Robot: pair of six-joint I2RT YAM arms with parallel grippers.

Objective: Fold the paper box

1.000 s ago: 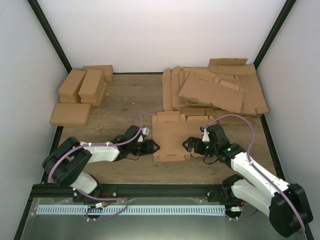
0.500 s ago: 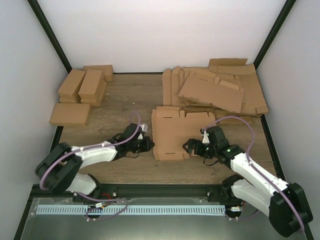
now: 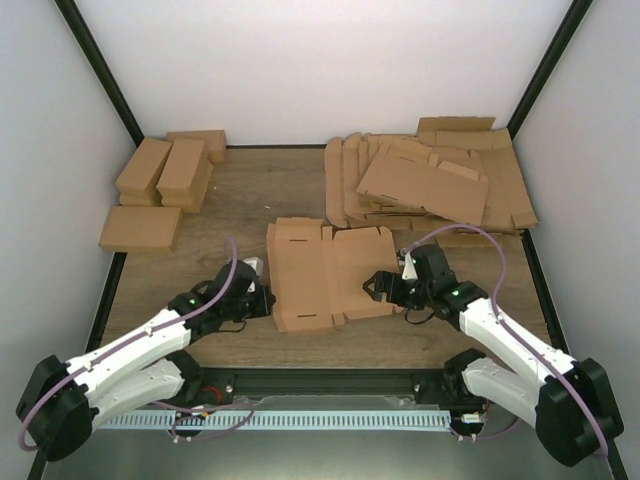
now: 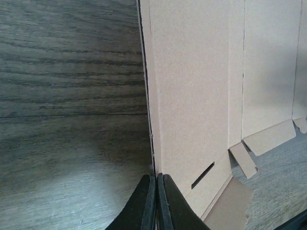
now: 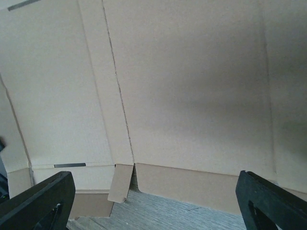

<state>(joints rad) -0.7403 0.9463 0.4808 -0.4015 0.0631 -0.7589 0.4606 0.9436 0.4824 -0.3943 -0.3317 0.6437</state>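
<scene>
Paper box (image 3: 325,270): unfolded, spread out over the table (image 3: 250,200) at front centre, between the two arms. Creases and small end flaps visible; one slot near its near-left corner.

Left pincer (image 3: 262,300): fingers (image 4: 144,206) pressed together, no gap showing. The box's left edge runs straight into the seam between them, so it is clamped on that edge, which is lifted off the table.

Right pincer (image 3: 383,287): jaws spread wide, both fingers (image 5: 43,199) at the outer corners of the wrist view. It holds nothing and sits over the box's right-hand edge. Contact with the cardboard: cannot tell.
</scene>
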